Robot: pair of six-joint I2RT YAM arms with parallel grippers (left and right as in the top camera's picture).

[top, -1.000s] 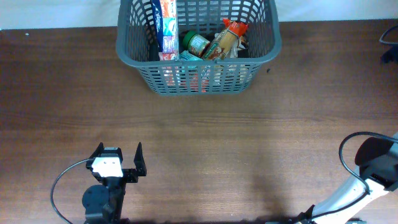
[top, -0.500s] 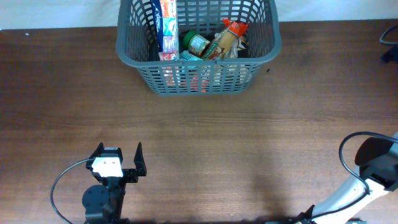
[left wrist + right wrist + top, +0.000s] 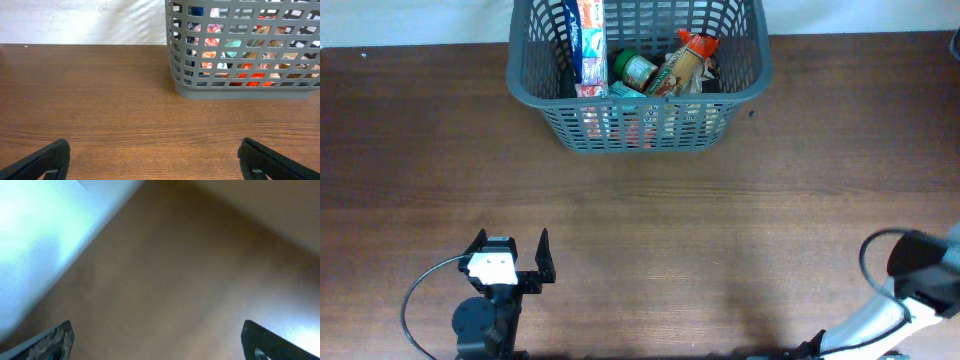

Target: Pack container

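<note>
The container, a dark grey lattice-sided basket (image 3: 535,90), stands at the table's far middle and holds several groceries: a tall box (image 3: 590,45), a green-lidded jar (image 3: 638,70) and a snack bag (image 3: 680,62). It also shows in the left wrist view (image 3: 180,75), upper right, with the groceries seen through its slots. My left gripper (image 3: 510,258) is open and empty at the near left, far from the basket; its fingertips (image 3: 50,160) stand wide apart over bare wood. My right arm (image 3: 920,275) is at the near right edge. Its gripper (image 3: 157,340) is open and empty in a blurred view.
The brown wooden table (image 3: 720,220) lies between the arms and the basket. A white wall runs behind the table (image 3: 80,20). Black cables loop beside each arm's base (image 3: 420,300).
My right arm has shifted slightly down and toward the near right corner. The left arm and the basket have not moved.
</note>
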